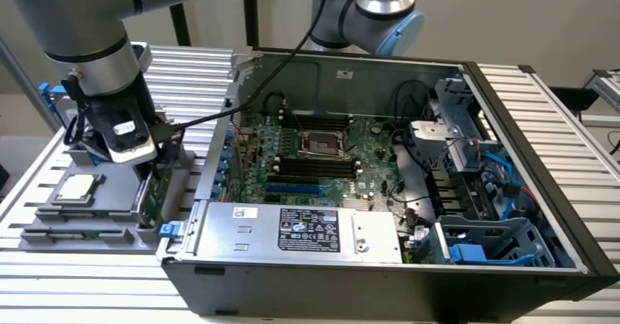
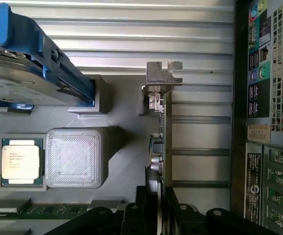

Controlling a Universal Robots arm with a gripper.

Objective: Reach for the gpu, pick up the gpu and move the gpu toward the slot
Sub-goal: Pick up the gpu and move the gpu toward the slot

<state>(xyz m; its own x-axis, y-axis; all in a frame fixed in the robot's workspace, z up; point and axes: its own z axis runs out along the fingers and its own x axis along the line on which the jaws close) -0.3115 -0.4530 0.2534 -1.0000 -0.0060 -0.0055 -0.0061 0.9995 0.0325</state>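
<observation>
Jaws down over the gpu [image 2: 163,137], one on each side; I cannot tell whether they are clamped | gpu stands on edge in the grey holder [image 2: 126,112], bracket end away from the jaws | I see the chip [image 2: 20,161] and hard drive [image 2: 14,78] in the same holder | open computer case [image 1: 388,288] just beyond, on the slatted tabletop [image 2: 131,29]

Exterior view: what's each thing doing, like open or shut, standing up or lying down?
gpu: standing on its edge in the grey holder.
gripper: low over the gpu, at its top edge.
computer case: lying on its side, open, insides showing.
square chip: lying flat in the grey holder.
</observation>
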